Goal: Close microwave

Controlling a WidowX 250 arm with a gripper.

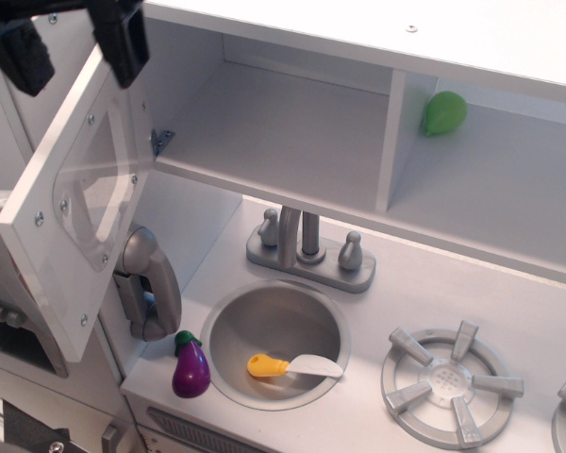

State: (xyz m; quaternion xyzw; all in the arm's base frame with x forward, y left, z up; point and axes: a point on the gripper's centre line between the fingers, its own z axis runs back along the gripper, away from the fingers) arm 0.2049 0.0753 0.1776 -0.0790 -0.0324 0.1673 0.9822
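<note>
White everywhere on this toy kitchen, so the black gripper (73, 44) really pops up in the top left corner. Its two chunky fingers (19, 52) hang down spread wide apart with nothing between them, one out past the door's top corner and the other right at the door's upper edge. Can't tell if that one is actually touching the door or just in front of it.

The microwave (264, 123) is the upper left compartment, and its door (71, 203) is swung wide open toward the left, clear window panel facing into the kitchen with little screws around the frame. The compartment looks bare inside, and a small metal hinge bracket (160, 140) shows at its left edge.

Next compartment over to the right has a green pear (443, 112) sitting on the shelf against the back wall.

Down on the counter (434, 293) there's a grey faucet (307, 247) with two knobs behind a round metal sink (228, 316). Inside the sink lies a little toy knife with a yellow-orange handle and pale blade. A purple eggplant (191, 366) stands just left of the sink rim, near the counter's front corner. A grey burner (451, 382) sits to the right of the sink, and a grey phone-like handset thing (151, 283) hangs on the left wall below the open door.
</note>
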